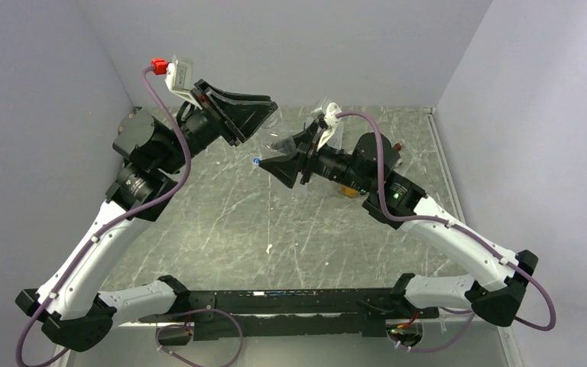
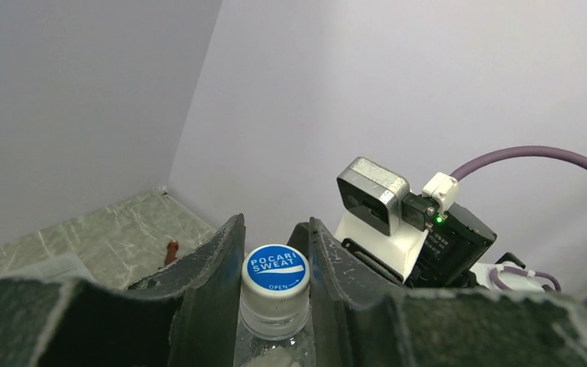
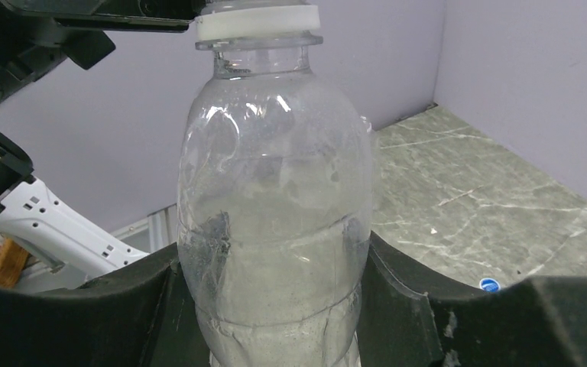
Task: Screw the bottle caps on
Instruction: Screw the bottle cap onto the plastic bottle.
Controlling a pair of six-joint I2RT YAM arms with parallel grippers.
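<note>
The left gripper (image 2: 275, 264) is pinching the Pocari Sweat cap (image 2: 276, 269) (blue top, white skirt). Its two dark fingers (image 2: 214, 267) are pressing on opposite sides of the skirt, and the printed top is facing back toward the wrist. The cap is sitting on the neck of the clear bottle (image 3: 275, 214), right between those fingertips.

The right gripper (image 3: 275, 321) is clasping the same bottle lower down. Its black fingers are hugging both sides of the bottle's wide body, and the neck is pointing away from this wrist toward the left gripper. How far the cap is threaded on is not something the views are showing.

From above, the two grippers are facing each other tip to tip over the marbled table (image 1: 222, 222), with the bottle bridging the gap between them. The right arm's wrist camera (image 2: 374, 197) is looming just beyond the cap, seen from the left wrist.

A loose blue cap (image 3: 490, 284) is lying on the table past the right gripper's right finger, well apart from the bottle.
</note>
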